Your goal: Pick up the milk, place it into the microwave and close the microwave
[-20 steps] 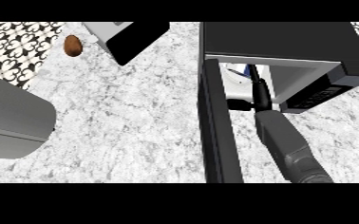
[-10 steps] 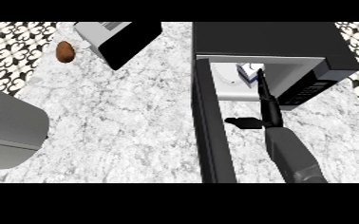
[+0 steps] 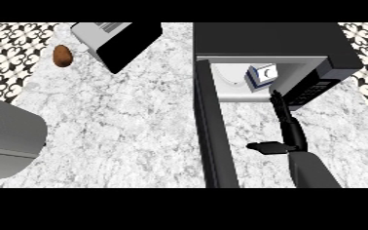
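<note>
The milk carton (image 3: 262, 75), white with blue sides, stands inside the open microwave (image 3: 273, 41) on its pale floor. The microwave's dark door (image 3: 212, 131) swings out toward me, edge-on. My right hand (image 3: 286, 126) is just outside the opening, below the carton and apart from it. Its fingers are straight and point at the cavity, the thumb sticking out left. It holds nothing. My left hand does not show.
A toaster-like box (image 3: 115, 41) with a black side sits at the back left. A brown potato (image 3: 63, 55) lies left of it near the patterned tile floor. A grey rounded object (image 3: 18, 139) fills the left edge.
My right hand has let go of the milk and drawn back out of the microwave toward me. The carton stays inside.
</note>
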Action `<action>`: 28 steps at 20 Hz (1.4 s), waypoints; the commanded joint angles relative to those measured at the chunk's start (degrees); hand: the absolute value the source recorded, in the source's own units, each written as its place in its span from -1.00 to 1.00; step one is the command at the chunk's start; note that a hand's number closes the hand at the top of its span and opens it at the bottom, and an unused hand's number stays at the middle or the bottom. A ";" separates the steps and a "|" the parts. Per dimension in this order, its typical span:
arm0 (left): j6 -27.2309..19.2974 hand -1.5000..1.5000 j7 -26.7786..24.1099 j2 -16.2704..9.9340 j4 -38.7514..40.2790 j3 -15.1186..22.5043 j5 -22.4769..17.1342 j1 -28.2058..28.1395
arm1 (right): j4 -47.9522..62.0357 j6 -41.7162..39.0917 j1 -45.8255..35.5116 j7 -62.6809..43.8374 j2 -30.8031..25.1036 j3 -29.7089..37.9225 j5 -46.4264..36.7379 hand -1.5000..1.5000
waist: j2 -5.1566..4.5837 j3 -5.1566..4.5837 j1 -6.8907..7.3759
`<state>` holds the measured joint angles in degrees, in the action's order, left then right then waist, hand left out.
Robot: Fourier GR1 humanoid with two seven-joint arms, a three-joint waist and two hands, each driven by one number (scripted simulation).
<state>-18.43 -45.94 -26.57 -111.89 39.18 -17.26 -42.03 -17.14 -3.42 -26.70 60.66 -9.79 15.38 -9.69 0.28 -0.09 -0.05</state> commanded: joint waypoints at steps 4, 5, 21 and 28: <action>1.39 -1.00 2.80 1.93 4.49 4.12 2.79 5.60 | -7.72 -6.11 8.37 2.90 -2.89 0.78 3.57 -1.00 | -0.03 0.03 -0.78; 2.21 -1.00 5.99 0.92 3.76 3.74 1.99 7.09 | -8.23 -7.92 10.04 3.25 -5.54 0.75 3.56 1.00 | -0.08 0.04 -1.11; -1.55 1.00 23.67 17.14 21.45 8.16 14.56 31.28 | -15.07 -18.80 21.67 1.50 -15.05 4.76 13.97 -1.00 | -0.31 0.12 -0.68; -2.50 1.00 27.61 21.06 28.74 5.51 18.45 40.34 | -15.12 -20.33 24.38 2.48 -16.55 4.25 15.47 -1.00 | -0.32 0.15 -0.65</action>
<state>-20.35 -21.26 -8.74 -87.68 43.98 -1.87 -6.70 -31.99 -16.25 -3.85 56.17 -26.90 20.09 4.99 -0.07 0.06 -0.60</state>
